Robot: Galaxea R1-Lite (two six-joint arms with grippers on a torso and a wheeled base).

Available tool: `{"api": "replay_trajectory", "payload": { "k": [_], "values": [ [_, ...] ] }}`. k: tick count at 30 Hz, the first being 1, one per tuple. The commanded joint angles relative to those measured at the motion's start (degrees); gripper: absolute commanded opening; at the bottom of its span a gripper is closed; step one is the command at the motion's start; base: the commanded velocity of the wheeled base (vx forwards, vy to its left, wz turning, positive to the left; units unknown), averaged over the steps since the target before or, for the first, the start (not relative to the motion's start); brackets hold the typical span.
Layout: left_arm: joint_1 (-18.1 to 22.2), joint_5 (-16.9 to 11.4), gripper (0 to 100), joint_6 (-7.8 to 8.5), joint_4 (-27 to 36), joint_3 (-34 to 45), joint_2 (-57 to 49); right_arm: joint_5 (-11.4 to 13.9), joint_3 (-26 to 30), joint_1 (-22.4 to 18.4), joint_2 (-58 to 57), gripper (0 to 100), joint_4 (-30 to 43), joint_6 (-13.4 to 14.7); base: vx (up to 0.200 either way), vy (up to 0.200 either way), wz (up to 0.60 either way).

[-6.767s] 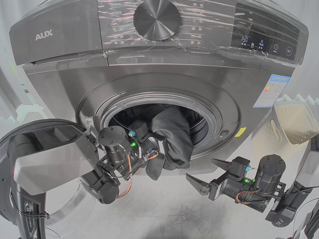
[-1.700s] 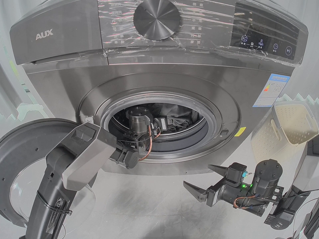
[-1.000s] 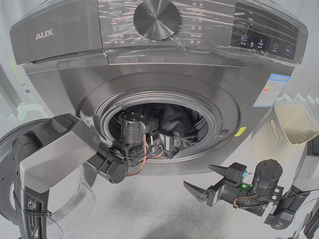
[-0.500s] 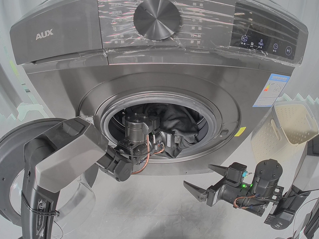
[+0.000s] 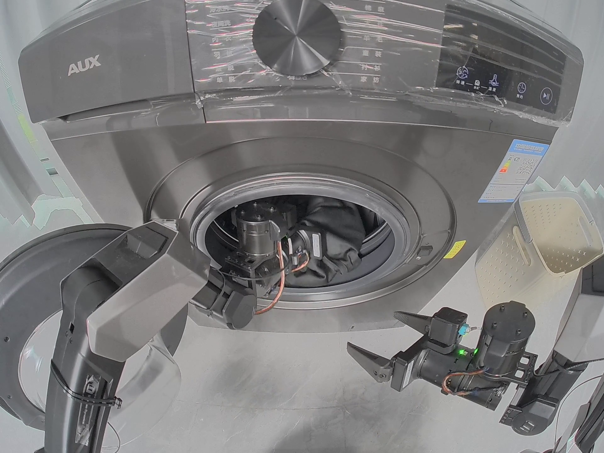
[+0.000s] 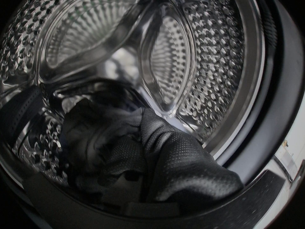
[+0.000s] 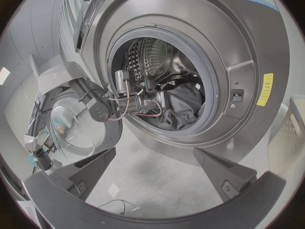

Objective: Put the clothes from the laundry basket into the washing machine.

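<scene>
The washing machine (image 5: 302,152) stands in front of me with its round mouth open. Dark clothes (image 5: 343,234) lie heaped inside the drum, also seen as dark clothes (image 6: 105,134) on the perforated drum floor and dark clothes (image 7: 182,107) behind the door seal. My left gripper (image 5: 321,246) is inside the mouth, shut on the dark clothes, its fingers buried in the cloth. My right gripper (image 5: 372,331) hangs open and holds nothing, low in front of the machine and right of the mouth. The cream laundry basket (image 5: 553,234) leans at the right and looks bare inside.
The machine's door (image 5: 25,322) is swung open at the left, behind my left arm. Bare grey floor (image 5: 302,385) lies in front of the machine. A yellow label (image 7: 265,89) and the door latch (image 7: 237,95) sit right of the mouth.
One second ago my left gripper was drawn back to the drum's mouth with the clothes bulging out. It has since pushed deeper in, and the clothes went in with it. The right arm kept still.
</scene>
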Motion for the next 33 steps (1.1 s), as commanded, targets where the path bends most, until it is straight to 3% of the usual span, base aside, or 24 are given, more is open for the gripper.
{"api": "replay_trajectory", "payload": {
  "k": [1, 9, 18, 19, 21, 22, 23, 24, 25, 27, 33],
  "values": [
    [2.1, 4.76, 0, -0.5, 0.84, -13.92, 5.34, 0.01, 0.0, 0.03, 0.0, 100, -0.03, -0.01, 0.0, 0.0, 0.0],
    [4.47, 8.36, 0, -2.17, 2.95, -29.57, 11.14, 0.01, 0.0, 0.03, 0.09, 100, -0.03, -0.01, 0.0, 0.0, 0.0],
    [4.74, 8.36, 0, -2.35, 3.03, -30.09, 12.98, 0.1, -0.09, 0.03, 0.7, 100, -0.03, 0.08, 0.0, 0.0, 0.0],
    [4.65, 8.36, 100, -2.43, 3.12, -29.65, 12.98, 0.1, -0.09, 0.03, 0.7, 100, -0.03, 0.08, 0.0, 0.0, 0.0],
    [4.21, 8.36, 100, -3.75, 3.56, -27.72, 12.54, 0.1, 0.0, 0.03, 0.7, 100, -0.03, 0.08, 0.0, 0.0, 0.0],
    [3.95, 8.36, 100, -5.16, 4.79, -24.82, 11.58, 0.1, 0.0, 0.03, 0.7, 100, -0.03, 0.08, 0.0, 0.0, 0.0],
    [3.95, 8.36, 100, -5.33, 4.97, -24.29, 11.31, 0.1, 0.0, 0.03, 0.7, 100, -0.03, 0.08, 0.0, 0.0, 0.0],
    [2.98, 7.4, 100, -7.71, 7.96, -17.17, 6.92, 0.1, 0.0, 0.03, 0.7, 100, -0.03, 0.08, 0.0, 0.0, 0.0],
    [2.37, 6.87, 100, -8.76, 9.1, -14.54, 4.81, 0.1, 0.0, 0.03, 0.79, 100, -0.03, 0.08, 0.0, 0.0, 0.0],
    [1.93, 5.9, 100, -9.47, 9.19, -13.57, 4.28, 0.1, -0.09, 0.03, 0.79, 100, -0.03, 0.08, 0.0, 0.0, 0.0],
    [2.37, 5.99, 100, -9.29, 8.4, -13.75, 4.19, 0.1, 0.0, 0.03, 0.79, 100, -0.03, 0.08, 0.0, 0.0, 0.0]
  ]
}}
